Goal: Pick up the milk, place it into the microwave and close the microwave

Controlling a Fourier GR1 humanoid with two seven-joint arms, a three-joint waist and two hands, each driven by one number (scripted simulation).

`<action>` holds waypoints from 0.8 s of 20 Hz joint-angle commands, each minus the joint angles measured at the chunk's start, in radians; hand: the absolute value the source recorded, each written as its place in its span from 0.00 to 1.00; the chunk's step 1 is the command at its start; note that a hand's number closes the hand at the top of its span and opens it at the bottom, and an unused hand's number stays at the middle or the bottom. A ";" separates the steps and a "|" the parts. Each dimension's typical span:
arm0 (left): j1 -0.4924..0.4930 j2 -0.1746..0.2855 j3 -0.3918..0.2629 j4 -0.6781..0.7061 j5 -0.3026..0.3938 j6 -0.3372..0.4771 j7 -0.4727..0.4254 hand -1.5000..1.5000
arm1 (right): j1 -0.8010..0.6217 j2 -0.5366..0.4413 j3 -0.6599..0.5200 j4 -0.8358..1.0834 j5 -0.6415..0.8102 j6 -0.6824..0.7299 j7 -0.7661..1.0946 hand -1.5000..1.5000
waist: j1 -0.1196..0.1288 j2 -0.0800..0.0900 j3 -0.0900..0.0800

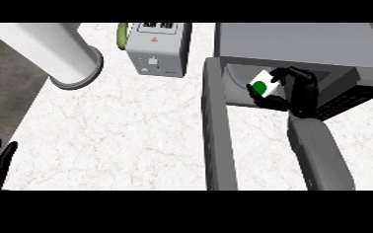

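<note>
The milk [263,84] is a white carton with a green round mark, tilted, held at the mouth of the grey microwave [291,42] at the upper right. My right hand [299,95] is curled round the carton from the right, with its thumb below it. The microwave's door [218,128] stands open, swung out toward the lower edge as a long grey panel left of my right forearm. A small part of my left hand [7,157] shows at the far left edge, low down; how its fingers stand is hidden.
A grey toaster-like box [159,49] with a green item [122,34] behind it stands at the top middle. A wide white cylinder [55,54] rises at the upper left. White marble counter [124,128] spreads between them.
</note>
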 commanded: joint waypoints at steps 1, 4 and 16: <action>-0.017 0.001 -0.016 -0.004 -0.018 0.005 0.009 0.00 | -0.169 -0.010 -0.034 0.153 0.050 -0.134 0.196 1.00 | 0.074 0.061 -0.014; -0.027 0.013 -0.015 -0.003 -0.037 0.001 0.011 0.00 | -0.125 -0.055 -0.028 0.138 0.129 -0.208 0.144 0.00 | 0.079 0.066 -0.018; -0.089 0.029 -0.052 0.018 -0.081 -0.002 0.025 0.00 | -0.048 0.006 -0.031 0.100 0.149 -0.174 0.127 0.00 | 0.125 0.088 -0.013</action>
